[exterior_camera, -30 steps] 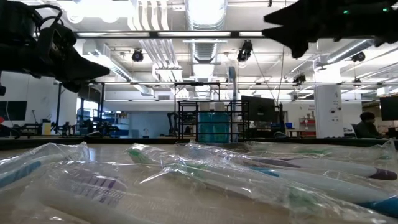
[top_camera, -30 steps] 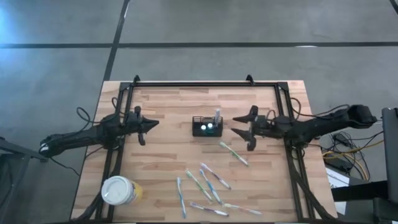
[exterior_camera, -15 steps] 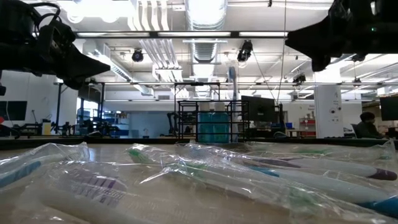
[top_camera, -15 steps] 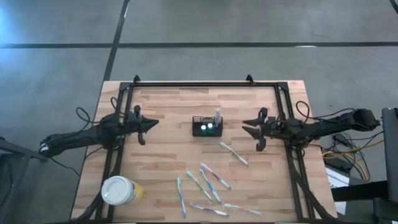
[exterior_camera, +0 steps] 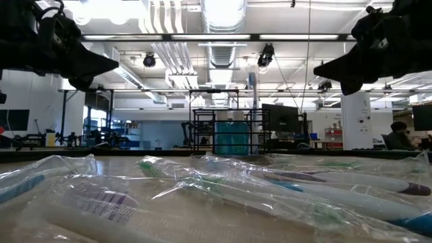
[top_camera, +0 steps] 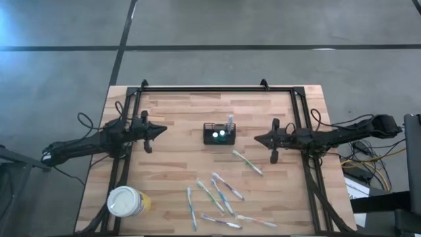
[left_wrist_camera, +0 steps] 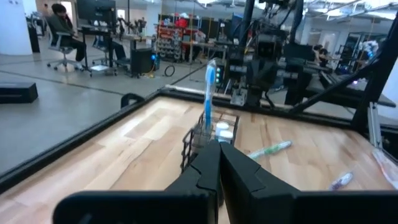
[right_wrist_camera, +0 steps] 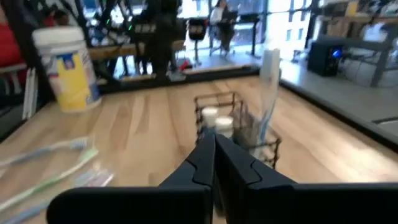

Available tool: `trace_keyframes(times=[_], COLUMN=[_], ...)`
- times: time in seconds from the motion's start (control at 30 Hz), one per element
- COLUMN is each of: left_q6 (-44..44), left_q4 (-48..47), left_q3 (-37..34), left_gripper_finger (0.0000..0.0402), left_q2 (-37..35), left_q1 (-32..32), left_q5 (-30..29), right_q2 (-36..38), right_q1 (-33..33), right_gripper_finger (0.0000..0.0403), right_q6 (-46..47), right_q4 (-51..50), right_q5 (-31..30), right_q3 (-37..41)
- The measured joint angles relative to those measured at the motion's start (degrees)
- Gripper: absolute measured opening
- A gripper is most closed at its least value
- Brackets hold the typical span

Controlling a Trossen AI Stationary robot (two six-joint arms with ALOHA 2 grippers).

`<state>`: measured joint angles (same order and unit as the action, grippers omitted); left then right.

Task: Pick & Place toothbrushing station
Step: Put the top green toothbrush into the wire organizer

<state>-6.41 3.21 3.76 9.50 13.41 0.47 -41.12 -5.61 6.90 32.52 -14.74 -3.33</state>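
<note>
Item, right pincer (top_camera: 260, 139): over the last second I watch its fingers go from spread wide to pressed together with nothing between them, and the arm draws back from the middle of the light wooden plank tabletop (top_camera: 177, 112) towards the right rail; it now hangs clear above the wood, tips pointing at the holder. Item, left pincer (top_camera: 160, 131): closed and empty as before, waiting at the left side, also aimed at the holder. Item, toothbrushing station, a small black wire holder with slatted sides (top_camera: 219, 132): stands upright at the tabletop's centre, between the two pincers and apart from both, with one blue toothbrush (left_wrist_camera: 210, 87) upright in it and two white round caps beside that brush. Item, plastic-wrapped toothbrushes (top_camera: 221, 195): a loose scatter lies flat on the near half, one more (top_camera: 247, 162) lies just right of the holder. I judge the wrapped brushes not yet handled. Item, round yellow cup with white lid (top_camera: 127, 201): near left corner; its label shows blue print I cannot read. No other writing legible.
</note>
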Motion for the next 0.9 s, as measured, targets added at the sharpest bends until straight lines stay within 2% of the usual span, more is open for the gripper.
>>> trace_keyframes(times=[0.2,0.3,0.4,0.57,0.7,0.8,0.9], left_q6=[0.8,-1.1,-3.9,-4.3,-3.3,-0.9,2.2], left_q4=[-0.1,-0.2,-0.8,-6.2,-7.4,-7.3,-7.3], left_q3=[0.7,0.9,0.9,2.9,4.2,5.3,6.1], left_gripper_finger=[0.0012,0.0012,0.0012,0.0012,0.0012,0.0012,0.0012], left_q2=[0.0,0.0,0.0,0.0,0.0,0.0,0.0], left_q1=[0.0,0.0,0.0,0.0,0.0,0.0,0.0], left_q5=[-0.1,-0.1,-0.1,-0.2,-0.4,-0.4,-0.4], right_q2=[0.2,0.2,0.1,-0.5,-1.7,-3.0,-4.6], right_q1=[-1.1,-1.2,-1.5,-3.8,-6.3,-8.3,-10.4], right_gripper_finger=[0.0008,0.0008,0.0008,0.0008,0.0008,0.0008,0.0008], right_q6=[-1.2,1.5,5.4,9.0,9.2,9.5,9.4], right_q4=[-2.0,-3.9,-11.6,-31.9,-43.6,-49.3,-50.6], right_q5=[3.7,6.4,8.8,8.7,6.6,4.9,4.1], right_q3=[0.0,-0.1,-2.1,-9.2,-15.6,-19.9,-23.5])
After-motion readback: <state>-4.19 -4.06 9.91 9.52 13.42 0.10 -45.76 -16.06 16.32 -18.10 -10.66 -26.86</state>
